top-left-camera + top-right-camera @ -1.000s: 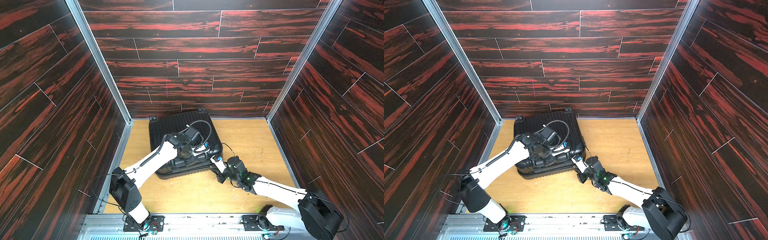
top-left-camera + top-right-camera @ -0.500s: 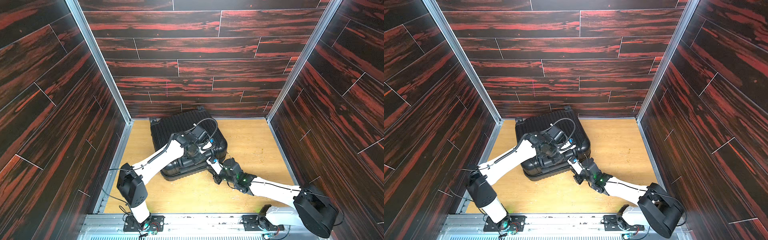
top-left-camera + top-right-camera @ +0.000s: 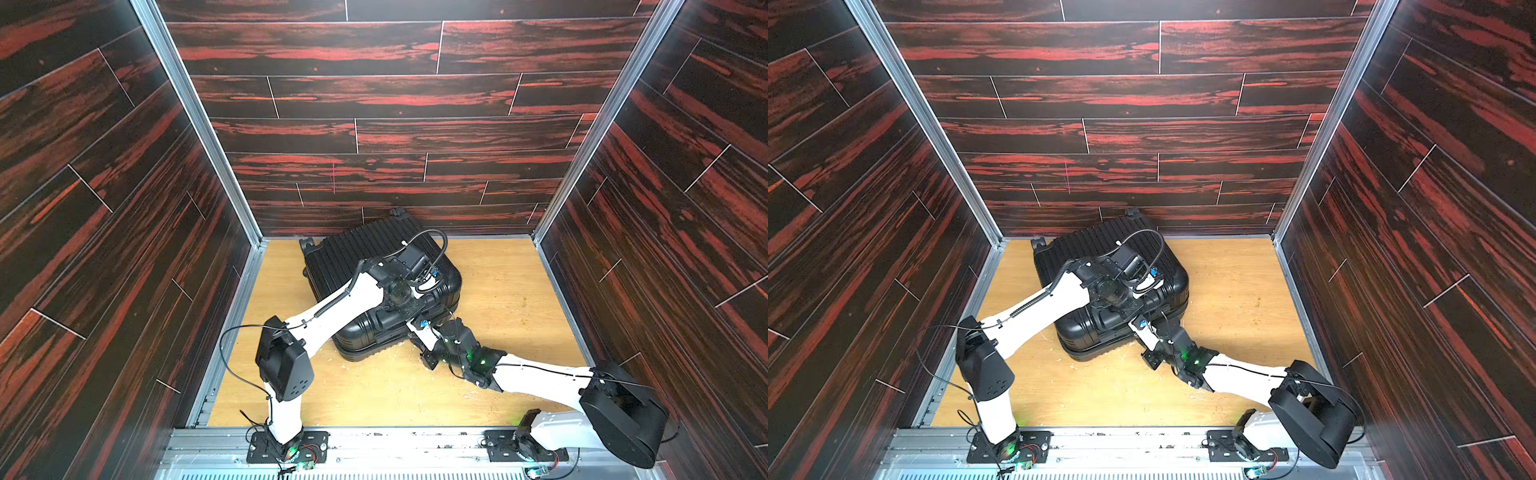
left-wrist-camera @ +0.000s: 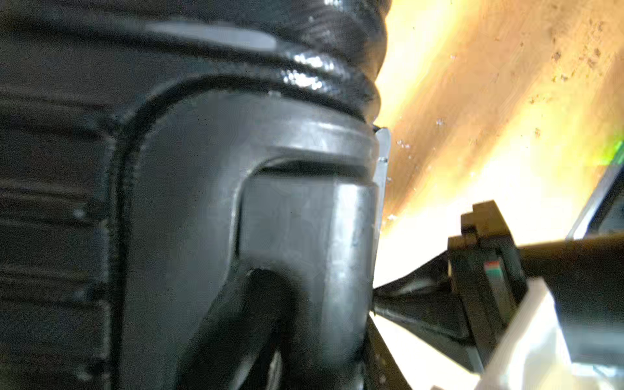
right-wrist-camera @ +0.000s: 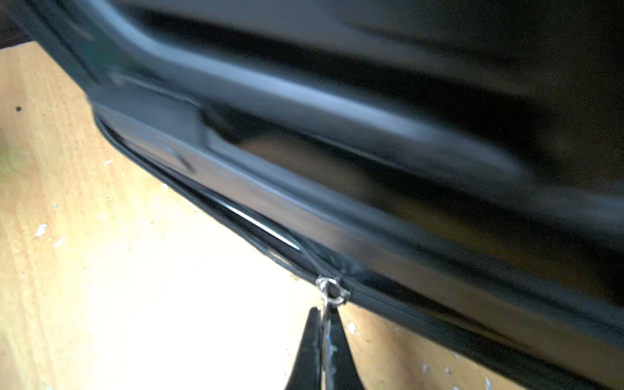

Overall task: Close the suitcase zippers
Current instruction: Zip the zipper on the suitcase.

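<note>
Lower centre of both top views, pinched shut on the zipper pull (image 5: 332, 289) with the right gripper (image 5: 326, 320). Dragged leftward along the near edge of the suitcase (image 3: 357, 257) within the last second, swinging the case anticlockwise. Gaping along the zipper track (image 5: 216, 209) ahead of the pull, closed behind it, so more to close. Just above, at the lid's near edge with the left gripper (image 3: 409, 309), finger spread impossible to tell

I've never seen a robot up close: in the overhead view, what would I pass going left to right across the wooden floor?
Left arm's black elbow → suitcase → right arm's green-lit wrist → right arm's black elbow.
</note>
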{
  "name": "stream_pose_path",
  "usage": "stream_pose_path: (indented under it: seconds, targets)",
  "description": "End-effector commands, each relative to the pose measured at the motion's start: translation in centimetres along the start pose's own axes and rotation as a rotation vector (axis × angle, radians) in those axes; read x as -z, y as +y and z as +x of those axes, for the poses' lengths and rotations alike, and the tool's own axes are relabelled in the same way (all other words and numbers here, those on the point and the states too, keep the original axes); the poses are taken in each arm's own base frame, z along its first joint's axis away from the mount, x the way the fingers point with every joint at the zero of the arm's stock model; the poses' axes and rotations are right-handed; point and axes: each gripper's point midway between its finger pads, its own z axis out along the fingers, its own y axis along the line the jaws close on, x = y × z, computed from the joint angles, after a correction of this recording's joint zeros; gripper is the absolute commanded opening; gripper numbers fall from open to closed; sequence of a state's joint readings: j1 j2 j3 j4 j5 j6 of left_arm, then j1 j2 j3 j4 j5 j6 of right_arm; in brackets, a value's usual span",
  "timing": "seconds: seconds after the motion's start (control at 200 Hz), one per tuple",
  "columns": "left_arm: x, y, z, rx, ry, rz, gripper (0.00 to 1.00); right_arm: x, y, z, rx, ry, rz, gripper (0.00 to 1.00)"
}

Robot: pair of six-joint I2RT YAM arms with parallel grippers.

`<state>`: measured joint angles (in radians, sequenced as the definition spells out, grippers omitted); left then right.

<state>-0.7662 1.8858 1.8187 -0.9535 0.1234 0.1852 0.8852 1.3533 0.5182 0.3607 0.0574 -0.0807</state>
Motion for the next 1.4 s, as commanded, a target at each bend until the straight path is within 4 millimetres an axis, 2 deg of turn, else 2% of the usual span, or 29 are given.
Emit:
stream_pose_path:
  seconds: [0.0,0.531,0.752,1.072,1.177,1.308,1.393]
  targets:
    - [0.1,4.1,-7.2,0.107,-0.26,-0.129,0.21,0.5,7.3,-4.1,0.094,-0.131,-0.302,0.0]
    - [-1.7,4.9,-10.1,0.131,-0.311,-0.126,0.2,0.0,11.3,-5.3,0.127,-0.159,-0.402,0.0]
    - [-2.3,5.0,-10.5,0.136,-0.317,-0.125,0.2,0.4,12.6,-5.9,0.144,-0.182,-0.443,0.0]
    - [-1.7,5.1,-11.8,0.138,-0.351,-0.122,0.19,1.9,15.2,-6.5,0.185,-0.22,-0.55,0.0]
    - [-1.5,4.9,-11.5,0.123,-0.33,-0.114,0.19,1.1,14.1,-6.2,0.158,-0.193,-0.474,0.0]
    - [-1.0,5.0,-10.0,0.096,-0.285,-0.144,0.2,-0.4,10.7,-4.4,0.103,-0.116,-0.276,0.0]
    - [-0.6,4.7,-8.7,0.078,-0.257,-0.144,0.2,-0.6,8.2,-3.2,0.048,-0.075,-0.173,0.0]
